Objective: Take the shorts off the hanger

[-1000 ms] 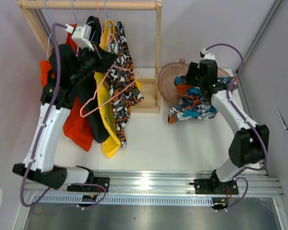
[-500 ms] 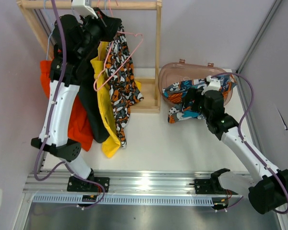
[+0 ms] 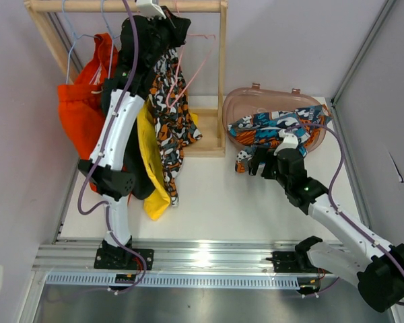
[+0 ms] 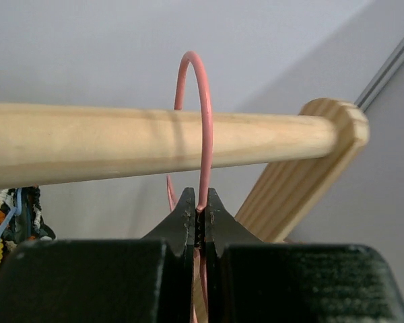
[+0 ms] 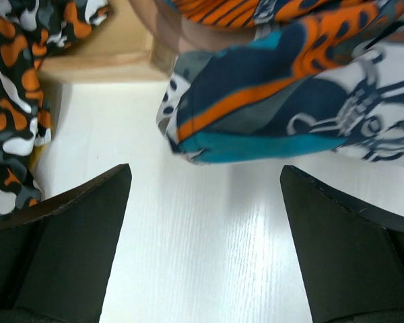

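The left arm (image 3: 118,128) stretches steeply up, its wrist at the wooden rail (image 4: 121,141). The left gripper (image 4: 200,219) sits just under that rail, jaws pinched tight on a pink hanger (image 4: 207,134). The right arm (image 3: 343,219) lies low and extended, well apart from the rail. The right gripper (image 5: 205,175) points down, jaws spread wide and holding nothing.

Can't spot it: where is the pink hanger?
Top view, upper left: the pink hanger hooks over the wooden rail toward its right end, pinched by the left gripper.
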Tool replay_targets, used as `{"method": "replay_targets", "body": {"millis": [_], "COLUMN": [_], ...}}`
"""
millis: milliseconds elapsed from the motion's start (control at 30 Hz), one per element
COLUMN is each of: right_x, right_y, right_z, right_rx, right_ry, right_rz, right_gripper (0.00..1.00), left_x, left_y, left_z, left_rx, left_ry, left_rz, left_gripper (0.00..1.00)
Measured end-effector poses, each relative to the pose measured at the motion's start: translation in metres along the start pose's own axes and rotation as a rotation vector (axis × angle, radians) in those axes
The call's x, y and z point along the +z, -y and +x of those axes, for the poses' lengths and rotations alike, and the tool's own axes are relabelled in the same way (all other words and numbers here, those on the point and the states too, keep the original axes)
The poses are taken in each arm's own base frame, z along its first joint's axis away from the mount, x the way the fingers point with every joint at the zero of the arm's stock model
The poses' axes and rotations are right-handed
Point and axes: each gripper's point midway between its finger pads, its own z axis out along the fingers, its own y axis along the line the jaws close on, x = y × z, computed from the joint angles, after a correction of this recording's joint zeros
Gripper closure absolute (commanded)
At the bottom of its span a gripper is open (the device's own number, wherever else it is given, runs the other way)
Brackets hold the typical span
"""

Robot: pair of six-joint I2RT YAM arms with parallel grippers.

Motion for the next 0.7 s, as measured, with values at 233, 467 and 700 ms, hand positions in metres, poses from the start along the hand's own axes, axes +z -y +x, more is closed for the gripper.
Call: {"method": "replay_targets", "body": {"millis": [233,467,700], "right_x": [-0.001,0.004,0.001], "right_y": [-0.012,-0.016,-0.029], "right_z": [0.023,0.029,0.037], "right_rx": [-0.015,-0.026,-0.043], "right_ry": [-0.044,-0.057,-0.069], "right_rz": [-0.036,-0.034,-0.058], "right_gripper": [0.0,0.01,0.01], "left_x": [0.011,0.008,-0.04], "left_y": [-0.004,0.0,0.009], "left_z": [0.013,0.02,-0.007], "left_rx": [-0.025,-0.011,0.052], "left_ry": [-0.003,-0.024,-0.046], "left_rz": [-0.008,-0.003,-0.033], "left_gripper": [1.0,0.42,0.27]}}
